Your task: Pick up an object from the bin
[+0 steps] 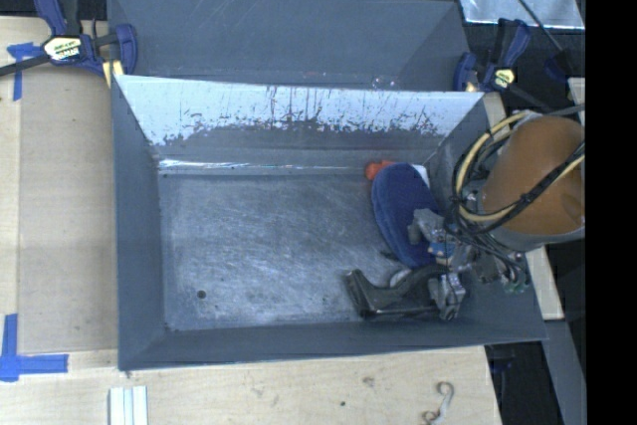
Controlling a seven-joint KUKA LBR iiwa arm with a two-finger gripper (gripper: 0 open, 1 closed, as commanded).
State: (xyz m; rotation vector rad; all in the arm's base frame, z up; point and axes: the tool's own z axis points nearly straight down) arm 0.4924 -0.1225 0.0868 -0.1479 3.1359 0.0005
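Beside gripper (445, 288): black bracket (381, 300), blue pouch (396, 207)

Three loose things lie in the grey bin (139, 214), one of each kind. There is one dark blue rounded thing (396, 204), one small orange thing (375, 170) at its far edge, and one black angular thing (383, 299) just beside its near end.

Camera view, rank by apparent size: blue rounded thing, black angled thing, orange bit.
1. Blue rounded thing.
2. Black angled thing; fairly close call, since the arm covers part of both.
3. Orange bit, smallest, though partly hidden behind the blue one.
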